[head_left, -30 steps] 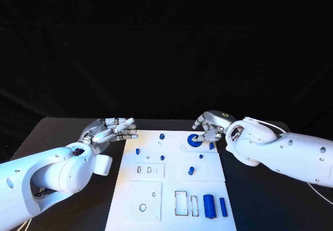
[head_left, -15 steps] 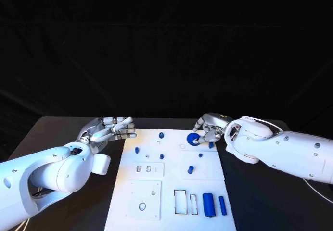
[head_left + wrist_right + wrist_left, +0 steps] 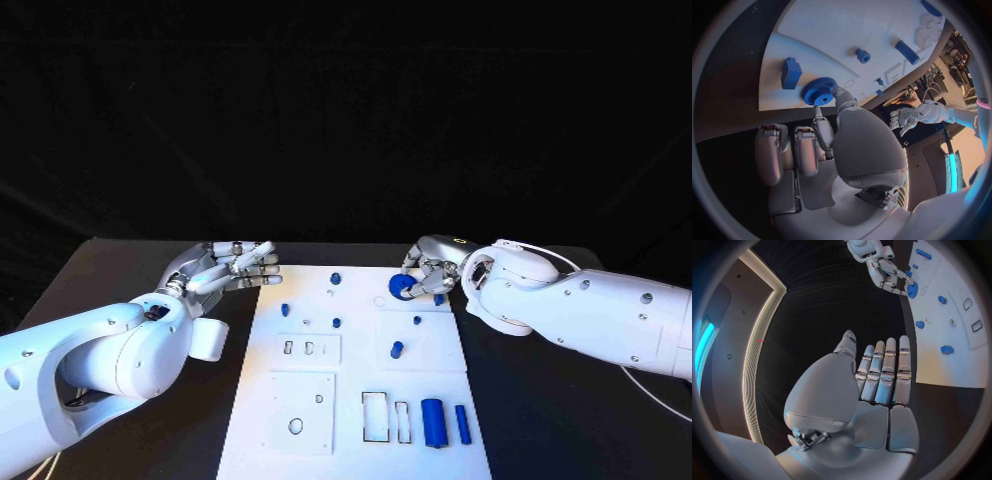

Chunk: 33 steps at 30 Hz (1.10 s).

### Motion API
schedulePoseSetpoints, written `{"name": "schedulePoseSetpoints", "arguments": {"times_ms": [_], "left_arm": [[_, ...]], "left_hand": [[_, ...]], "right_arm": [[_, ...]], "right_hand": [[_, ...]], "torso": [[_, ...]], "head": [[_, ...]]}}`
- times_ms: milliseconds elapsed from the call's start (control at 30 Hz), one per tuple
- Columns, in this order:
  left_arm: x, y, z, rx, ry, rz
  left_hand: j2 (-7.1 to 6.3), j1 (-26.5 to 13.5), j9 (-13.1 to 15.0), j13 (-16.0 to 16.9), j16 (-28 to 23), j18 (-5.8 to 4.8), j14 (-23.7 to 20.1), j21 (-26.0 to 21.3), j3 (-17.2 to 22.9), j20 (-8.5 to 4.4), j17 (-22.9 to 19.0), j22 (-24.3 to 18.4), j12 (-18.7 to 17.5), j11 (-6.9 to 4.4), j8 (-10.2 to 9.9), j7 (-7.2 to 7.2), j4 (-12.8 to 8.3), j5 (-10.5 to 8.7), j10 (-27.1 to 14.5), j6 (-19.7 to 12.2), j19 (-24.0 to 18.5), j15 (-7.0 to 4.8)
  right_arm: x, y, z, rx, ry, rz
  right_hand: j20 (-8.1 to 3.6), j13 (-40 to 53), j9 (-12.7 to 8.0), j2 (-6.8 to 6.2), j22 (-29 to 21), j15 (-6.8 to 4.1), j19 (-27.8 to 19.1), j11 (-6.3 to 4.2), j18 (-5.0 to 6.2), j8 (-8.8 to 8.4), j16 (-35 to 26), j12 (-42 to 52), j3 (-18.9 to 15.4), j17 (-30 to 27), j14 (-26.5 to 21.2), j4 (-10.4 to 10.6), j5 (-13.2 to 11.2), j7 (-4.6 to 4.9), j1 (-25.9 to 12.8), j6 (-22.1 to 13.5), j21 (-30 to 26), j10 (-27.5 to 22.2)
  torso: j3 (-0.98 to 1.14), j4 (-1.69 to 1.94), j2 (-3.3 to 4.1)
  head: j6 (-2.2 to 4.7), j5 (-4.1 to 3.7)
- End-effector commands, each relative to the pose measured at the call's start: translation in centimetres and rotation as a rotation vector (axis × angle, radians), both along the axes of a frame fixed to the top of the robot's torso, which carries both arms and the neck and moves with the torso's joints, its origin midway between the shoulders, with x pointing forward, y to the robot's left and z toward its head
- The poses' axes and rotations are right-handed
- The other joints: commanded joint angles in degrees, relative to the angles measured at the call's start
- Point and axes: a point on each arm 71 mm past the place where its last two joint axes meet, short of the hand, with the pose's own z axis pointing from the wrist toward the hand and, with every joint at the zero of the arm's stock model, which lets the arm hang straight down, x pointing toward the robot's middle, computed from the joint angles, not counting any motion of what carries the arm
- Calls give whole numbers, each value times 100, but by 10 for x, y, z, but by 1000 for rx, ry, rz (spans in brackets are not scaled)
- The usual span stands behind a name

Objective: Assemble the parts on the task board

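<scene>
My right hand sits at the far right part of the task board, and it pinches a blue gear between thumb and a fingertip while my other fingers lie side by side, half curled. In the right wrist view the gear shows its toothed rim and centre hole, lying flat against the white plate, with the tip of my finger touching its edge. Just beside it on the board stands a blue block, and farther along are a small round peg and a longer blue bar.

My left hand hovers off the board's far left corner, over the black table. It holds nothing: the fingers are straight and laid close together, the thumb standing apart from them, palm turned up toward the board. In the left wrist view my right hand appears across the board with the gear at its fingertips.

Outward over the board, small blue pegs stand in its far half, and another short blue piece stands near the middle right. At the near right lie a thick blue cylinder and a thinner blue rod, side by side, next to two empty rectangular slots. An oval hole is cut in the near left panel.
</scene>
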Motion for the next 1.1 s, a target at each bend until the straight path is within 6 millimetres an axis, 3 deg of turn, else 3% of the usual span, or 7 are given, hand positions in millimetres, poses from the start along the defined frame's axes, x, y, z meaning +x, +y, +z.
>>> {"name": "schedulePoseSetpoints", "arguments": {"times_ms": [33, 900, 1100], "left_arm": [[-1, -3, 2, -12, -6, -23], [-1, -2, 2, -10, -4, -20], [-1, -2, 2, -10, -3, -22]], "left_hand": [[31, -2, -9, -6, -31, 73, 3, -30, -2, 18, 5, -8, -38, 44, -27, 34, -18, -16, -15, 9, 2, 43], [47, 13, -9, -6, -41, 74, 4, -35, 3, 20, 6, -13, -48, 46, -34, 36, -26, -16, -14, 10, 1, 44], [57, 23, -9, -6, -45, 74, 5, -37, 7, 21, 7, -16, -52, 46, -38, 35, -30, -17, -12, 11, 2, 44]], "right_arm": [[1, 1, -3, -26, 12, 1], [1, -2, -6, -49, 18, 5], [-2, 2, -5, -67, -24, 18]], "right_hand": [[37, 26, 12, 1, 746, 45, 39, 11, -55, 47, 39, 40, -10, 967, 477, 36, 36, -16, 61, -11, 27, 57], [18, 347, 73, 105, 871, 14, 119, -34, -84, 225, 80, 333, 21, 1067, 497, 43, 150, -70, 270, 217, 102, 245], [-14, 422, 103, 125, 924, -24, 154, -80, -96, 287, 92, 398, 40, 1097, 504, 64, -36, -124, 313, 380, 134, 295]], "torso": [[1, 7, 1], [-8, 19, 9], [-7, 20, 8]], "head": [[-12, -2], [-46, -16], [-45, -22]]}}
